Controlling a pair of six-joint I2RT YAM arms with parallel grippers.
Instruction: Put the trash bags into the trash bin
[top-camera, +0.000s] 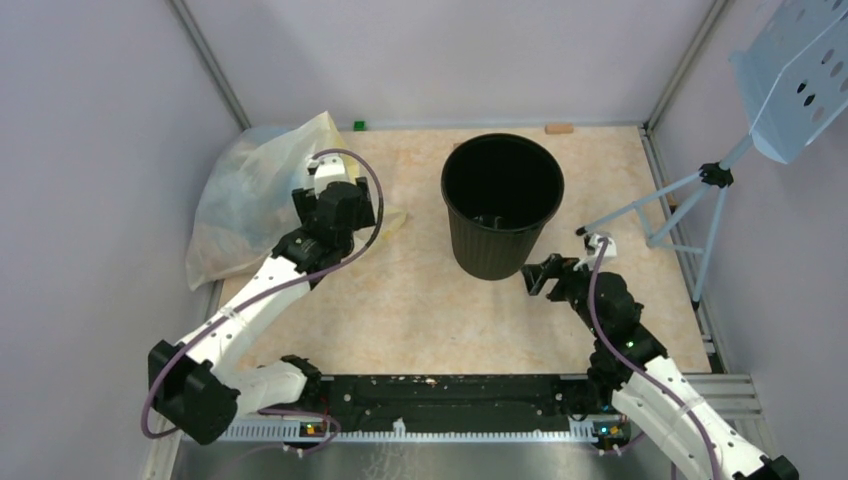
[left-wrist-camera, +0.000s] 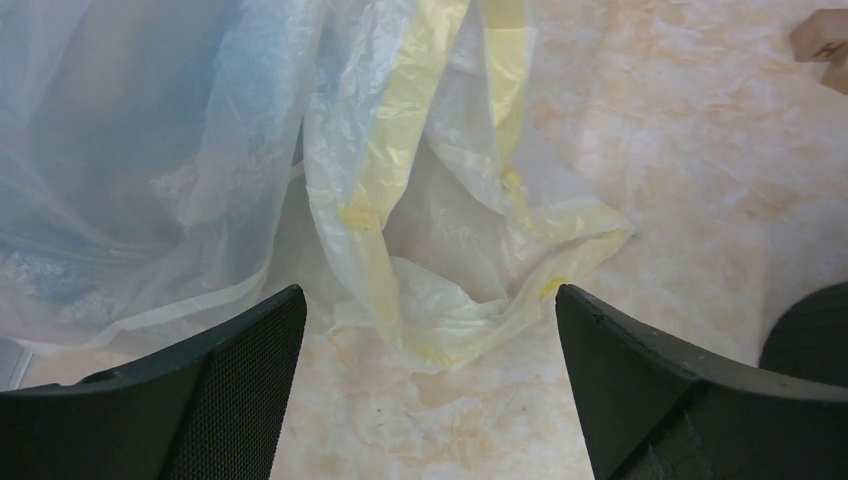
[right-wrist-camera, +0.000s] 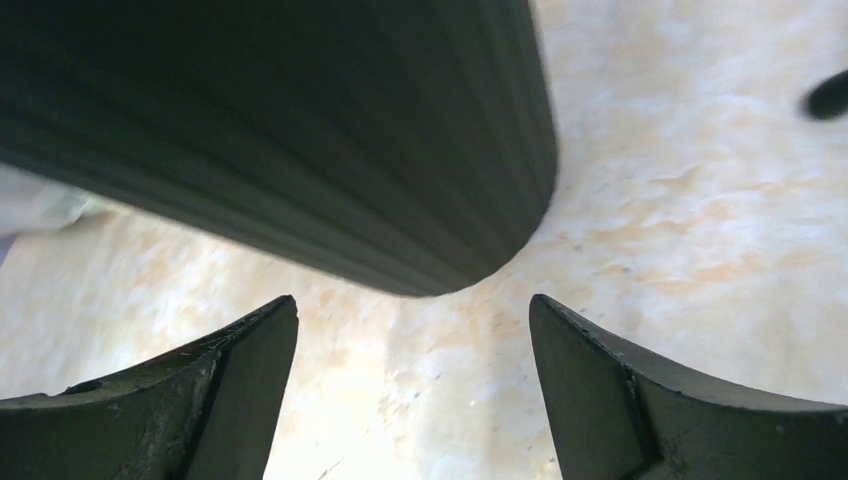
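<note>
Hovering with my left jaws spread wide and empty over the crumpled clear yellowish bag (left-wrist-camera: 420, 230), I judged the task not yet started. The blue trash bag (left-wrist-camera: 120, 130) lay against or inside that film, I could not tell which, at the far left of the tabletop (top-camera: 400, 300), well apart from the trash bin (top-camera: 502, 205). My right jaws gaped empty beside the bin's base. Grasping, carrying and dropping were all still to do.

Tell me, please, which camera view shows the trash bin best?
The top external view: the whole trash bin shows, upright, with its round rim and dark inside. The right wrist view shows only a blurred part of its ribbed wall and base. The left wrist view catches a dark sliver at most.
</note>
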